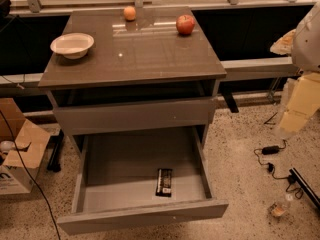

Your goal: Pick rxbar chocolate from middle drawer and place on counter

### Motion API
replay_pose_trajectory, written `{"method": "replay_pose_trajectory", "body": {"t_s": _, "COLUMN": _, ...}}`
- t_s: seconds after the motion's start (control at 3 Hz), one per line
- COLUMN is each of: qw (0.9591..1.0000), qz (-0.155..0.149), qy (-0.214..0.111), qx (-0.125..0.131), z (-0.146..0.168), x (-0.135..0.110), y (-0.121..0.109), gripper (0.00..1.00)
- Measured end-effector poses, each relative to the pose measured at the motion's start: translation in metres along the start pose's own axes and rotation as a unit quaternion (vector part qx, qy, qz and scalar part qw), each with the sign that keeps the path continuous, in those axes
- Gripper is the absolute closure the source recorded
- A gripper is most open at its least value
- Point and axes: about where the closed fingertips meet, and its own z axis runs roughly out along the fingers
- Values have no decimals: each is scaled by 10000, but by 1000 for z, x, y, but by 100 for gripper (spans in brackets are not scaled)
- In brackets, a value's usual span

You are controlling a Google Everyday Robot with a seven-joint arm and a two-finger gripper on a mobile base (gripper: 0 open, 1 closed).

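The rxbar chocolate (pixel 164 182) is a small flat black bar. It lies on the floor of the middle drawer (pixel 100 184), near the drawer's front and a little right of centre. The drawer is pulled fully out, below a closed grey front (pixel 132 115). The counter (pixel 135 54) is the glossy brown-grey top of the cabinet. My gripper (pixel 298 106) hangs at the right edge of the view, well to the right of the cabinet and above the floor, far from the bar.
On the counter stand a white bowl (pixel 72 45) at the left, an orange (pixel 129 13) at the back and a red apple (pixel 185 24) at the back right. A cardboard box (pixel 20 154) sits on the floor at the left. Cables and a plug (pixel 272 150) lie on the floor at the right.
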Motion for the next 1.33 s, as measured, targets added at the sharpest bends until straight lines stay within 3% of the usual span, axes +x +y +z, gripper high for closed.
{"method": "replay_pose_trajectory", "body": {"t_s": 0.33, "qw": 10000, "qz": 1, "qy": -15, "qx": 11, "z": 0, "x": -1, "y": 0, "gripper": 0}}
{"method": "replay_pose_trajectory", "body": {"t_s": 0.67, "qw": 9987, "qz": 14, "qy": -495, "qx": -75, "z": 17, "x": -10, "y": 2, "gripper": 0}}
{"method": "replay_pose_trajectory", "body": {"t_s": 1.0, "qw": 9910, "qz": 219, "qy": -1315, "qx": -126, "z": 50, "x": -27, "y": 3, "gripper": 0}}
{"method": "replay_pose_trajectory", "body": {"t_s": 1.33, "qw": 9885, "qz": 274, "qy": -1489, "qx": 50, "z": 44, "x": -36, "y": -5, "gripper": 0}}
